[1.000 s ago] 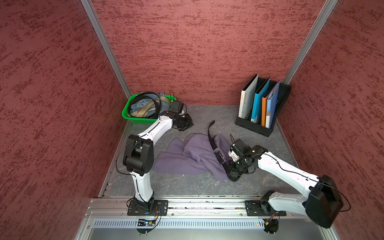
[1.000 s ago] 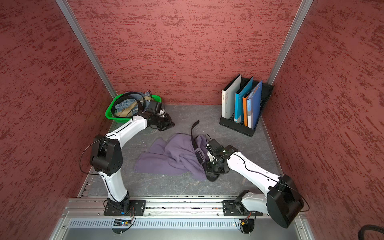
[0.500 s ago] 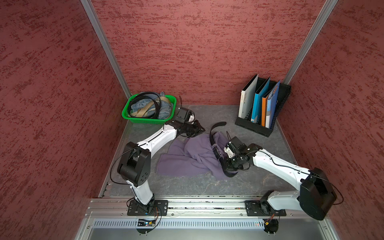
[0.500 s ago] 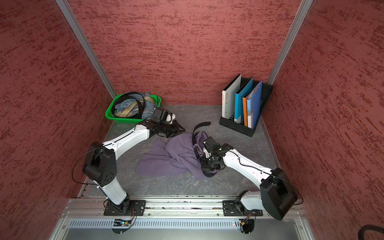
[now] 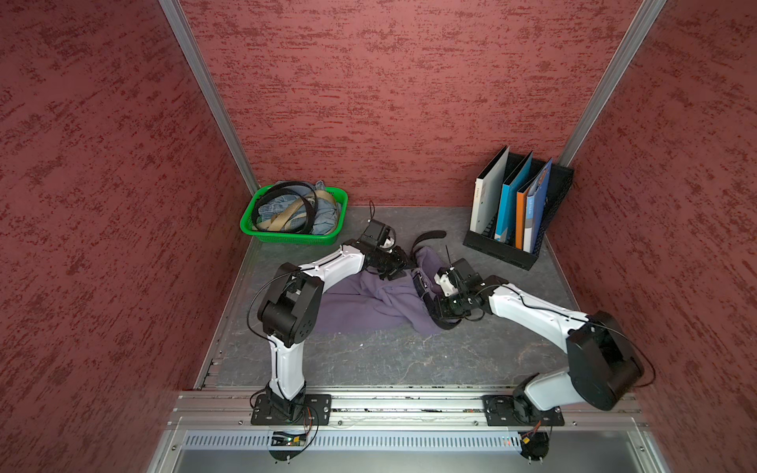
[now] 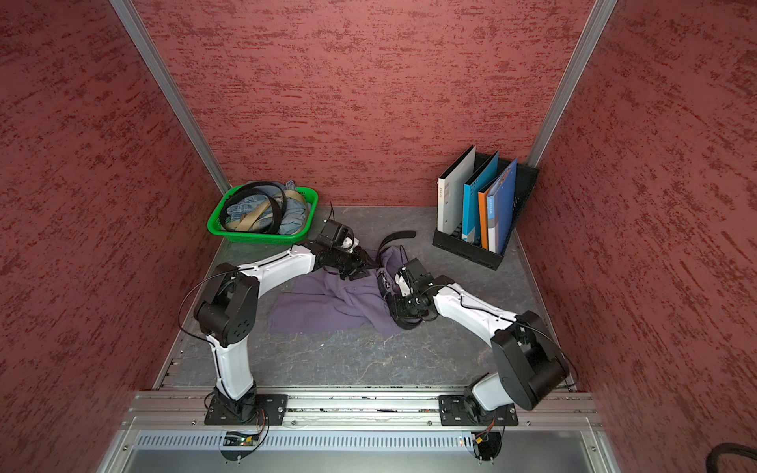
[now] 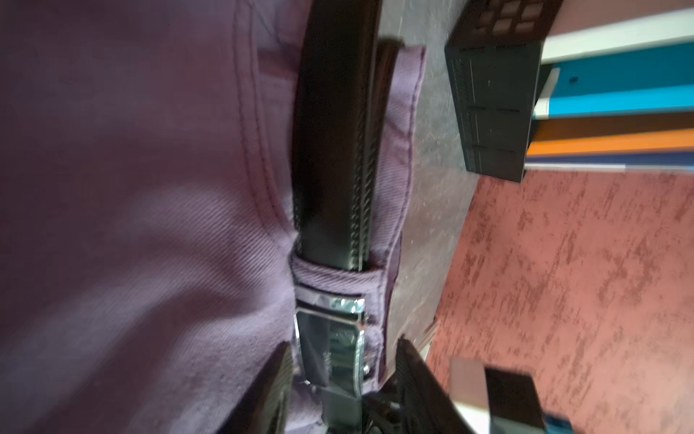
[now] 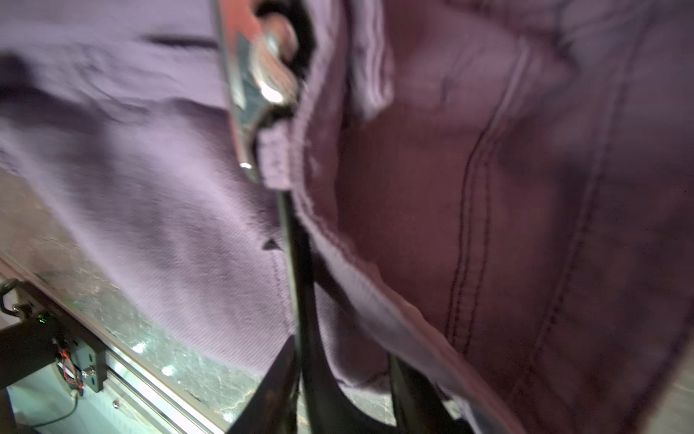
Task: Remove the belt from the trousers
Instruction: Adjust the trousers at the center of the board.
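The purple trousers (image 5: 368,303) lie crumpled mid-table, with the black belt (image 5: 430,235) threaded along their right-hand waistband and its free tip curling up at the far end. In the left wrist view the belt (image 7: 330,150) passes through a fabric loop to its silver buckle (image 7: 330,338). My left gripper (image 7: 343,344) is open, its fingers (image 7: 278,379) either side of the buckle with gaps. My right gripper (image 8: 341,349) is open low on the waistband. The belt strap (image 8: 300,300) runs edge-on between its fingers (image 8: 405,387), close to one of them.
A green basket (image 5: 286,238) with denim and other belts stands at the back left. A black file rack (image 5: 504,250) with folders stands at the back right. Red walls close in three sides and a metal rail (image 5: 409,405) runs along the front.
My left arm has swung from beside the basket to the waistband and opened over the buckle. My right gripper has opened, and the trousers have shifted a little.
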`<state>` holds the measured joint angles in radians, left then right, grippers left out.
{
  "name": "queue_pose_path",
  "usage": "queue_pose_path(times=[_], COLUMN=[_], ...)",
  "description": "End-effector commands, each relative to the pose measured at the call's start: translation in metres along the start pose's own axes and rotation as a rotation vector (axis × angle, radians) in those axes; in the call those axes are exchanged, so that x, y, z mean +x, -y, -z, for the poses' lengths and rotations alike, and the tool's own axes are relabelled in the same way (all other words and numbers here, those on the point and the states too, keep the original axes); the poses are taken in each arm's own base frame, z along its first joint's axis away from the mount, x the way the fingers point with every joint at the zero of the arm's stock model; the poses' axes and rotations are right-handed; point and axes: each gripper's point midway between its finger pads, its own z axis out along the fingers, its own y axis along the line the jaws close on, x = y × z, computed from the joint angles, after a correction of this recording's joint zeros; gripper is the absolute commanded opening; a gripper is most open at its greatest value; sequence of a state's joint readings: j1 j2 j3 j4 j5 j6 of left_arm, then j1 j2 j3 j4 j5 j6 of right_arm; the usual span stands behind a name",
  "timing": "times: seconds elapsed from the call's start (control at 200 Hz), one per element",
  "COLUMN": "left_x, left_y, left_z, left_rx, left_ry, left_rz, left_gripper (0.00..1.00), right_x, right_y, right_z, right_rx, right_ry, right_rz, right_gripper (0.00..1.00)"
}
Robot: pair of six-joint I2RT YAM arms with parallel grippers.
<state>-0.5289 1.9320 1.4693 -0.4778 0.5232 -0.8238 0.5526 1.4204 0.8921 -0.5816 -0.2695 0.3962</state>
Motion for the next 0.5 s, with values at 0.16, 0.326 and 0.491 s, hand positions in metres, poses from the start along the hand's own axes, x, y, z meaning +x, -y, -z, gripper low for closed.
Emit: queue_pose_path(times=[0.16, 0.326, 0.491], left_x=[0.025, 0.058, 0.060], left_y=[0.025, 0.003, -0.015], left_z=[0.032, 0.017, 0.010], left_rx=[-0.393, -0.489, -0.519], left_ry=[0.017, -0.111, -0.122], left_rz=[-0.430, -0.448, -0.434], left_gripper=[0.29, 0.43, 0.39], right_x=[-0.051, -0.055, -0.054], right_y=[-0.004, -0.004, -0.007], right_z=[0.075, 0.041, 0.004], right_rx=[0.057, 0.022, -0.040], right_ry=[0.359, 0.290, 0.235], right_rz=[0.039, 0.040, 0.029], right_gripper=[0.53, 0.57, 0.57])
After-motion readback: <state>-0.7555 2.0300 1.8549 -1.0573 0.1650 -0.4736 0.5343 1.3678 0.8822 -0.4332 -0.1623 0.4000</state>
